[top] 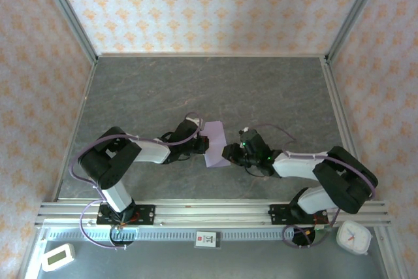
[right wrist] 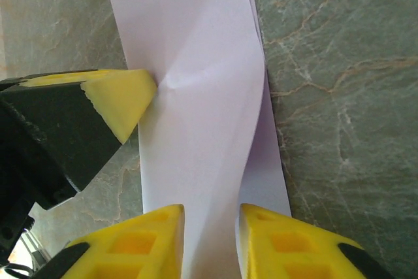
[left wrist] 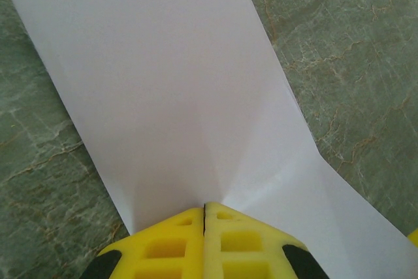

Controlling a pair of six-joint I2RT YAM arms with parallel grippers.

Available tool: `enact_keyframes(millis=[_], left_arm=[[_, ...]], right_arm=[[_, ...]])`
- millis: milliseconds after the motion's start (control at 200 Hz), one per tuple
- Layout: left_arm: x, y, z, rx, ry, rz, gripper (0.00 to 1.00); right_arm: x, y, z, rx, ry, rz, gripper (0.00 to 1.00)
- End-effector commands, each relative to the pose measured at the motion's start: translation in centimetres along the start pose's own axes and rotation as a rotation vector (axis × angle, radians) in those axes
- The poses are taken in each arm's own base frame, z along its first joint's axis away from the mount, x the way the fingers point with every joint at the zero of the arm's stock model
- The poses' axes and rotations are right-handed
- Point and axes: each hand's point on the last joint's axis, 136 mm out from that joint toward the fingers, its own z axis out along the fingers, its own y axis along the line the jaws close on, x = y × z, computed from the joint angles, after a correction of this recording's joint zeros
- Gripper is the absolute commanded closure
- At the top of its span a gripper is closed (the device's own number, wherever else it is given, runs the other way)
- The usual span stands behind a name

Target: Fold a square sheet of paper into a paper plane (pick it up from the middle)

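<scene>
Top view — the square sheet of paper (top: pixel 215 140) lies near the table's (top: pixel 261 89) centre; left gripper (top: pixel 204 143) at its left edge, right gripper (top: pixel 228 153) at its near right corner. Left wrist — jaws clenched on the sheet's edge, creases radiating from the pinch. Right wrist — jaws parted astride the sheet's near edge.

The left arm (top: pixel 147 153) and right arm (top: pixel 297 163) are showing white tubes between bulky black joint housings. Thin lilac-grey cables (top: pixel 121 136) are looping behind each pincer. The left pincer (left wrist: pixel 205 208) and right pincer (right wrist: pixel 210 217) are wearing yellow fingers (right wrist: pixel 147 240) with moulded square recesses, backed by black mounts. A green light (top: pixel 243 142) is glowing just behind the right pincer.
</scene>
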Motion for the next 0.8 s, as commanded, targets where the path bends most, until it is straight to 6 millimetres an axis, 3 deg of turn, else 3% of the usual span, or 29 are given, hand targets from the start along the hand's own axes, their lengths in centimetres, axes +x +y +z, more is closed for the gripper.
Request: enact_keyframes(millis=[0, 315, 796], left_arm=[[0.7, 1.2, 0.1, -0.038, 0.011, 0.018, 0.97], [0.5, 1.0, -0.2, -0.039, 0.008, 0.025, 0.97], [0.2, 0.5, -0.4, -0.020, 0.004, 0.048, 0.97]], right_arm=[[-1.0, 1.3, 0.3, -0.025, -0.023, -0.016, 0.67], [-2.0, 1.2, 0.9, -0.031, -0.026, -0.006, 0.56], [-3.0, 1.6, 1.7, -0.077, -0.004, 0.001, 0.65]])
